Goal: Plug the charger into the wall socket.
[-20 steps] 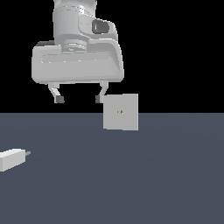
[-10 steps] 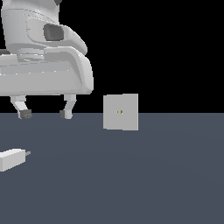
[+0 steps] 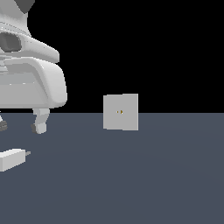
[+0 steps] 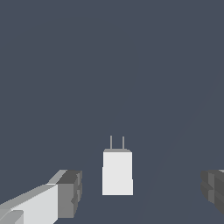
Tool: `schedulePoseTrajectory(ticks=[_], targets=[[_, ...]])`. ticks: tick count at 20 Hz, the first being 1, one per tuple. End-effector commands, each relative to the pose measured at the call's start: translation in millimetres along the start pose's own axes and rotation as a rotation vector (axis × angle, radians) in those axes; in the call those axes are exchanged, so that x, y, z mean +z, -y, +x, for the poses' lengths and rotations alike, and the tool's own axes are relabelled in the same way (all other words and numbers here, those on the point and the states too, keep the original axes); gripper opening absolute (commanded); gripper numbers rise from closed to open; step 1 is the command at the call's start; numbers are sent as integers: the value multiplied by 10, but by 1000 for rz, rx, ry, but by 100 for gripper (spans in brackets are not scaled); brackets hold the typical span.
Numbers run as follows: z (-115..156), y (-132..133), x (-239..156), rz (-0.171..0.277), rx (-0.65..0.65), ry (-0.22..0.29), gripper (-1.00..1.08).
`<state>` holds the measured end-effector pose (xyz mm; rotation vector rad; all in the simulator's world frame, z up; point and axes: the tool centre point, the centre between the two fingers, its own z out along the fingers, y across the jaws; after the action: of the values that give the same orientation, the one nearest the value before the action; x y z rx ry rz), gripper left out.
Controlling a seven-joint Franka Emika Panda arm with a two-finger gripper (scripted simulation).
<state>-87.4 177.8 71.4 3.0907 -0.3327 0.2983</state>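
Charger (image 3: 12,159) lying flat on the floor (image 3: 144,183), my hand (image 4: 140,192) spread wide above it, empty, wall socket (image 3: 120,112) upright, well apart.

Both views are clean simulator renders, sharp from edge to edge, with no blur, grain or lens bending. Light is even and soft; no cast shadows lie on the dull slate-blue floor (image 3: 153,175), which shows no glare. In the exterior view the background is flat black. The gripper (image 3: 19,127) body is shaded smoothly, brighter on top and greyer beneath, suggesting light from above. The charger (image 4: 117,173) looks nearly flat white, its pronged end slightly darker
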Motion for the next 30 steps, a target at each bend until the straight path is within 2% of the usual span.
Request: schedulePoseTrajectory(ticks=[1,8,18,30], targets=[[-35,63,35,-2,7,-8,100],[-84,153,84,-5,16,-18,100],[-85,147,109,-5,15,-16,100],[-170,138,532,-5,15,-16,100]])
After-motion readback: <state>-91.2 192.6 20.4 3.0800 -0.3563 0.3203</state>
